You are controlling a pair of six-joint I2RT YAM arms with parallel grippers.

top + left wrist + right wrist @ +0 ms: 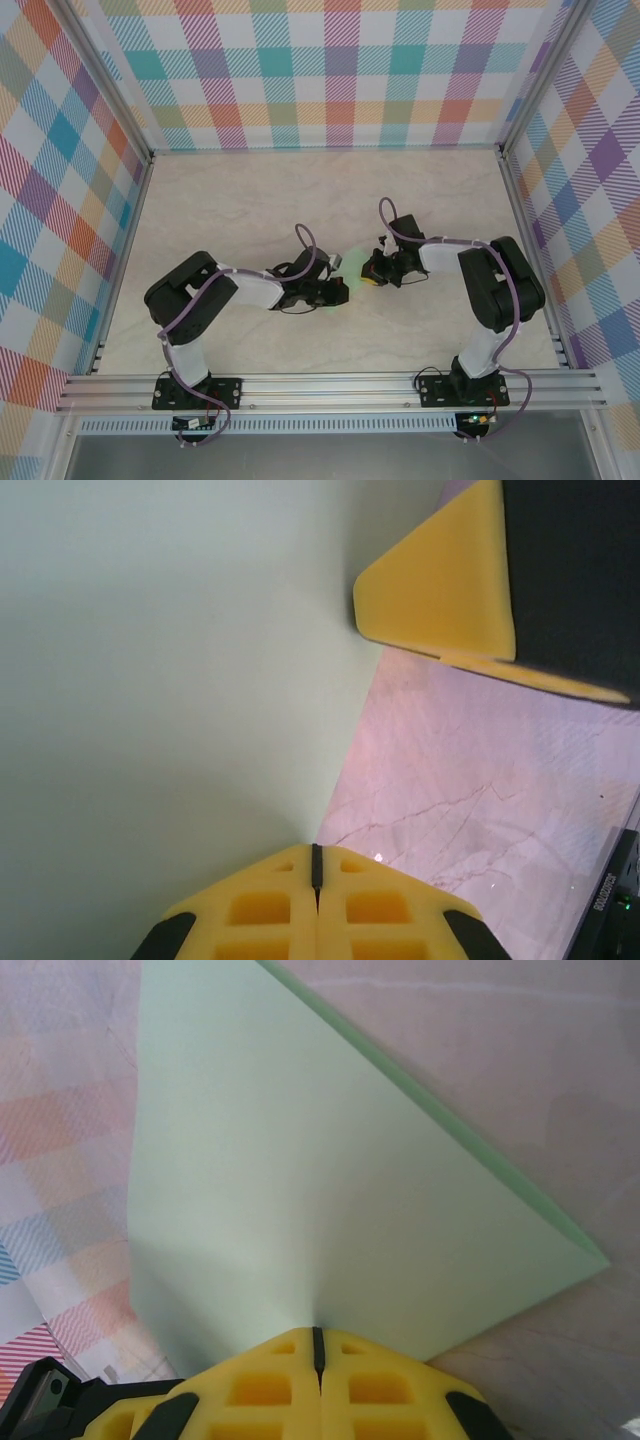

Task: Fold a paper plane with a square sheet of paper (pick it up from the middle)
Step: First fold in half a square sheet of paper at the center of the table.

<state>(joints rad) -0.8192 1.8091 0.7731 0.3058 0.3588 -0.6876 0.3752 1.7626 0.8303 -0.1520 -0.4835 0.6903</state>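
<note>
The left gripper's [316, 865] jaws are pressed together on an edge of the sheet of paper [170, 700], the yellow pads meeting with no gap. The right gripper's [317, 1345] jaws are likewise clamped shut on the sheet, which fans out from them as a pale green folded triangle with a doubled edge. One of the right gripper's fingers [440, 590] shows just beside the paper in the left wrist view. Both arms are bent low, wrists facing each other over the middle of the tabletop [250, 200].
</note>
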